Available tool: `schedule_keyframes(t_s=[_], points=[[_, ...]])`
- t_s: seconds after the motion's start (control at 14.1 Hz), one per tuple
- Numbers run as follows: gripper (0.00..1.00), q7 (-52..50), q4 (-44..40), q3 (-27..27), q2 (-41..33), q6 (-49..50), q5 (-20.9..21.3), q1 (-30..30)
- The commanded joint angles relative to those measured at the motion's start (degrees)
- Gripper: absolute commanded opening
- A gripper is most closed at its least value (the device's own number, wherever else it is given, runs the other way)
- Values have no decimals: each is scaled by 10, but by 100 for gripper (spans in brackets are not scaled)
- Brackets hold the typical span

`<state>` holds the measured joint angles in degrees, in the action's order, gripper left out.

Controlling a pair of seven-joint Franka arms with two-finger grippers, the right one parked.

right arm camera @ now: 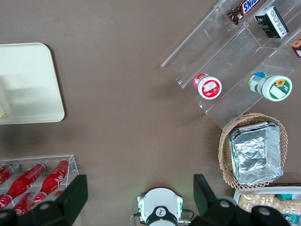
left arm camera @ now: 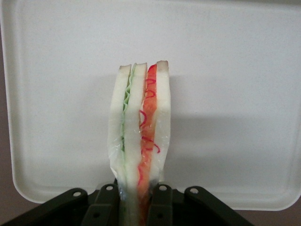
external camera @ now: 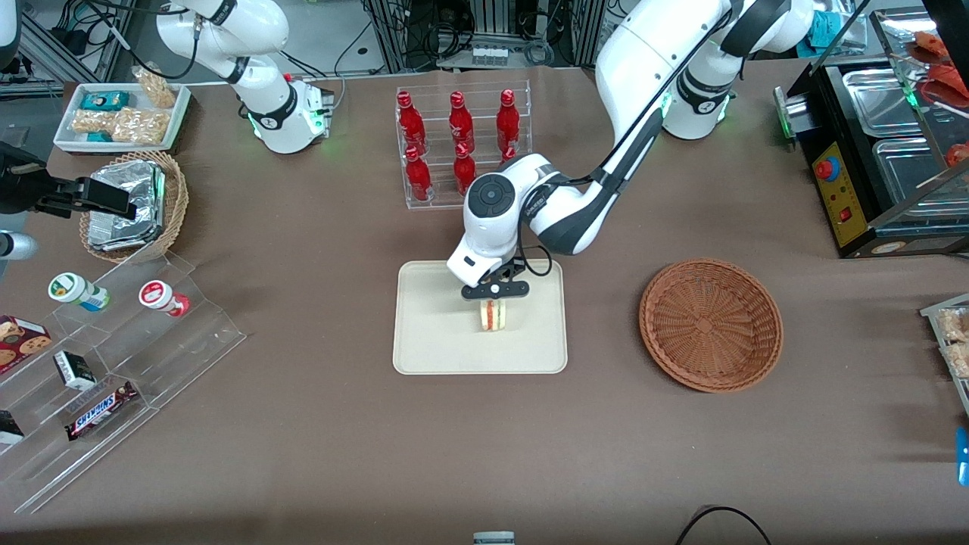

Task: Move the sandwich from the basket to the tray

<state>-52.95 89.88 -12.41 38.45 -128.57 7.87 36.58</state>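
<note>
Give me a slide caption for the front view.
Gripper holds the sandwich over the tray; the basket sits empty.

The lower end of the sandwich [left arm camera: 138, 136] is cut off by the picture's edge in the left wrist view, right where it's clamped by the gripper [left arm camera: 139, 200]. Whether it's touching the tray [left arm camera: 244, 70] can't be told. In the front view, part of the tray's rim [external camera: 424, 269] farthest from the camera is hidden by the arm, and the sandwich's top [external camera: 493, 315] is covered by the gripper [external camera: 494, 297].
</note>
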Motion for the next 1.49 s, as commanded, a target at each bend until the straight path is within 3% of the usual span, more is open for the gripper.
schedule_keyframes(t_s=[0.0, 0.21, 0.43, 0.5, 0.64, 0.99, 1.28, 1.42], points=[[22, 49, -15, 4, 5, 16, 2, 0], [29, 50, -14, 4, 8, 15, 1, 1], [80, 43, -26, 4, 28, 8, -4, 1], [88, 43, -27, 4, 27, 8, -3, 1], [96, 16, -26, 5, 27, 8, 1, 4], [100, 16, -22, 11, -15, 55, 0, -9], [100, 29, -11, 10, -91, 123, -5, -75], [100, 85, -8, 8, -123, 180, -28, -102]])
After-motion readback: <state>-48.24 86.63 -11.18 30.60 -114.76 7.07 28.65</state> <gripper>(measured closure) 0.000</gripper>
